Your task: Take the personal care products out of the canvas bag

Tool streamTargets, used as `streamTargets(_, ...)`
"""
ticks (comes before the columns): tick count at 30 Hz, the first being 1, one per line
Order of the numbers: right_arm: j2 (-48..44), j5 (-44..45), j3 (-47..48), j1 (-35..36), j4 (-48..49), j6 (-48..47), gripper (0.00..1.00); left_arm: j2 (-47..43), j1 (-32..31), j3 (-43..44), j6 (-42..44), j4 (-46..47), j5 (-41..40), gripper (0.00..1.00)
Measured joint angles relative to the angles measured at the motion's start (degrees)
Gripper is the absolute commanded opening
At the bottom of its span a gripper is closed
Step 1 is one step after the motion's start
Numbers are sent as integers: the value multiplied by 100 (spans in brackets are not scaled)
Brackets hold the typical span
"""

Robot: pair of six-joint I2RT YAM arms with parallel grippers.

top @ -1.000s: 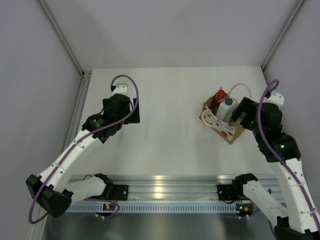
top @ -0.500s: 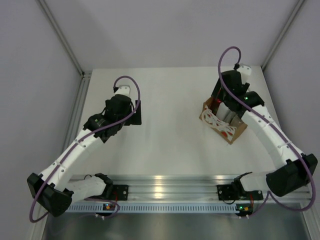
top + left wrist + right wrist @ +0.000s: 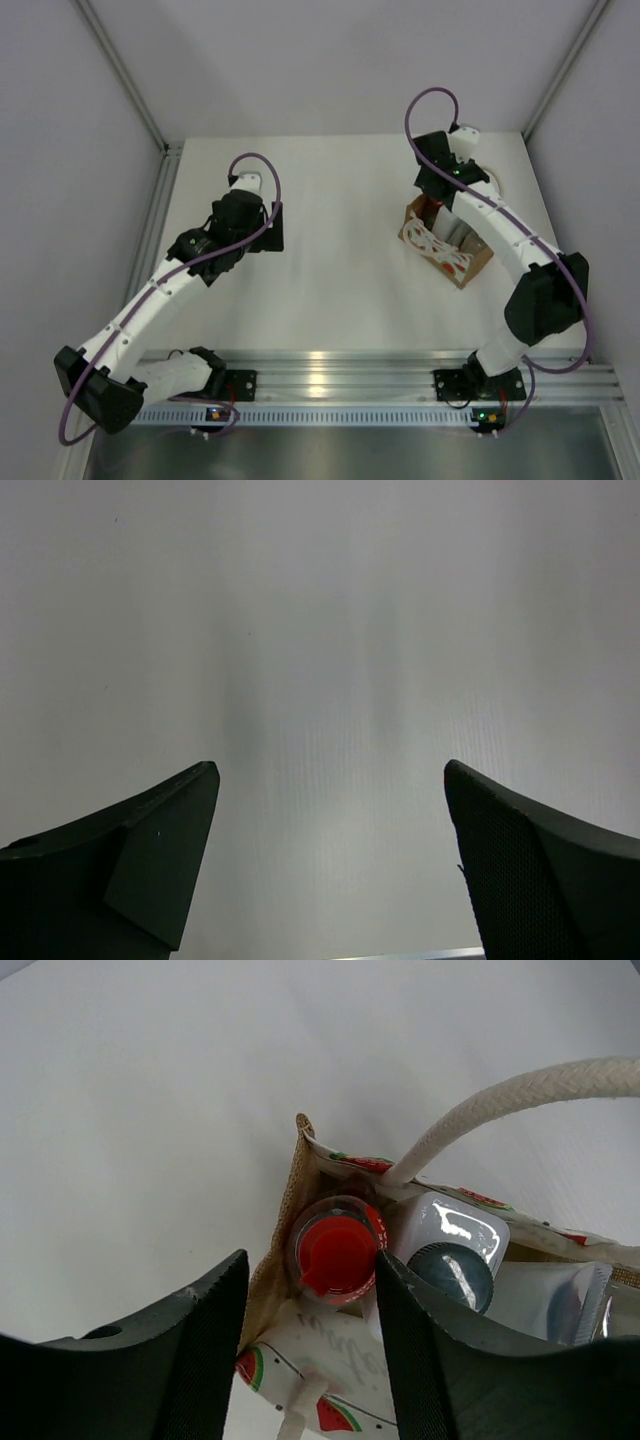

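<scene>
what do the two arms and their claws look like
The left arm and right arm have white links, black joints and a looping purple cable. The left claw and right claw each have two black wedge-shaped fingers.

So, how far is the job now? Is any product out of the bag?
Done: nothing, no product is outside the canvas bag. In hand: the right claw, half open, is closing on the red bottle's cap; the left claw is open, holding nothing. Left: every product.
</scene>
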Motion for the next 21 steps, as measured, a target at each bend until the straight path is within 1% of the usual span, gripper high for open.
streamTargets(7,271,109,-2,-9,4,254,51,0,0,-7,4,0,22,98)
streamTargets(18,352,192,-186,-114,61,555,50,0,0,-9,20,0,48,98)
streamTargets(19,354,190,-251,-114,72,579,49,0,0,-9,20,0,52,98)
streamTargets(21,354,201,-343,-111,151,629,44,0,0,-9,20,0,70,98)
